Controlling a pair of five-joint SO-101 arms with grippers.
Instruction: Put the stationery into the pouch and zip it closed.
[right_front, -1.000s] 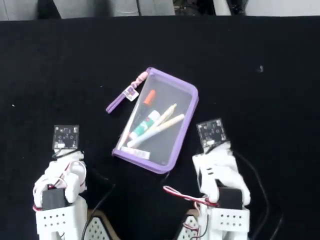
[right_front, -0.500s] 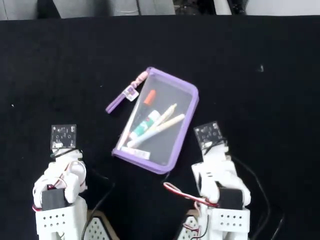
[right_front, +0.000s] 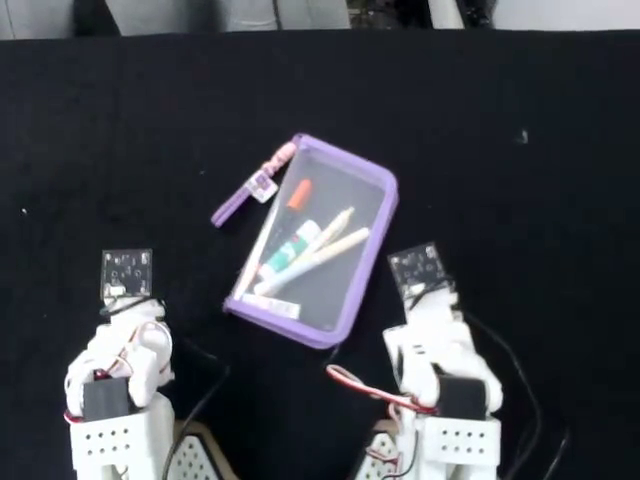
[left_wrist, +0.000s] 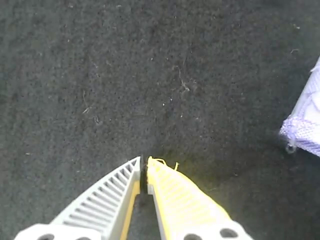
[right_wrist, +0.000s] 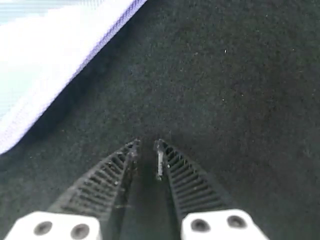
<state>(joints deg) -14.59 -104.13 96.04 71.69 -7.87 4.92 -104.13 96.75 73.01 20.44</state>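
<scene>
At the middle of the black counter (right_front: 520, 300) lies the clear, purple-edged pouch (right_front: 325, 290), set at a slant with its pink zipper pull (right_front: 280, 157) at the far left corner and a purple wrist strap (right_front: 232, 208) trailing off to the left. The stationery is inside, seen through the clear face: an orange-capped marker (right_front: 298, 193), a glue stick (right_front: 290, 248) and two pale pens (right_front: 335, 225) lying side by side. No stationery lies loose on the cloth.

Both arms sit at the near edge, one on each side of the pouch and apart from it. The left gripper (left_wrist: 144, 167) has its tips pressed together and holds nothing; a corner of the pouch shows off to its side. The right gripper (right_wrist: 146, 146) is all but closed, with only a sliver between the tips, and is also empty, with the pouch's edge a little ahead of it.

Judging by this, the filling is done. The purple border looks unbroken all round, so the zip appears closed, though the teeth are too small to confirm. Little or nothing seems left to do.
</scene>
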